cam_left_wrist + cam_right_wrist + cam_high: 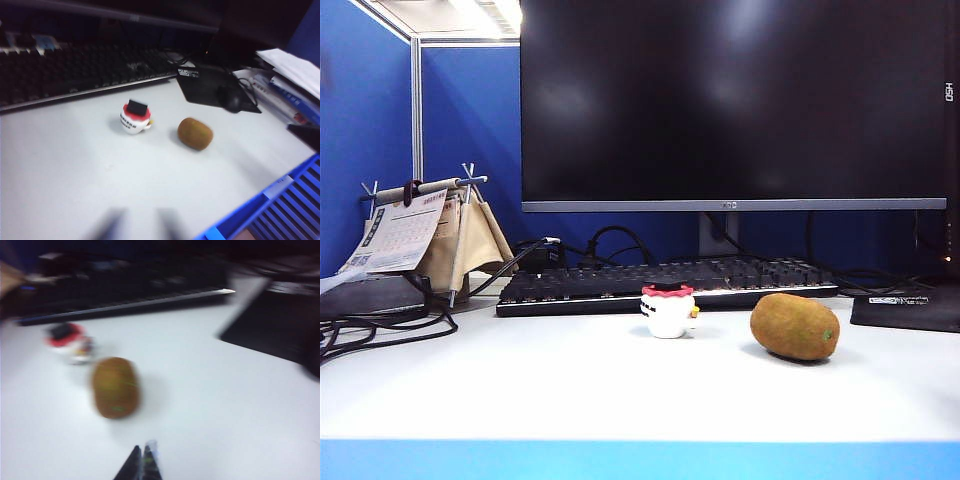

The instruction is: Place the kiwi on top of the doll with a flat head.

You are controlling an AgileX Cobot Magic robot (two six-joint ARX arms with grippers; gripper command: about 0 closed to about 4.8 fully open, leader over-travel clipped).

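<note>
kiwi (795, 326): on side | doll (668, 311): upright, beside, apart

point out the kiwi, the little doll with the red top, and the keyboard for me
kiwi (795, 327), exterior view, middle of its brown skin.
doll (668, 314), exterior view, white body under the red top.
keyboard (620, 281), exterior view, keys on its left half.

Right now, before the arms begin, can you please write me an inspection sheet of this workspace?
Surface: white table, bare in front.
Job's things: kiwi lies beside doll, apart; not yet stacked.
Clutter: keyboard, mouse on pad, papers, blue crate, desk calendar.
Hands: left hand blurred, fingers apart, empty; right hand shut, empty, above the table near the kiwi.
Cables: black bundle at the table's left.
Surroundings: monitor, blue partition.
</note>
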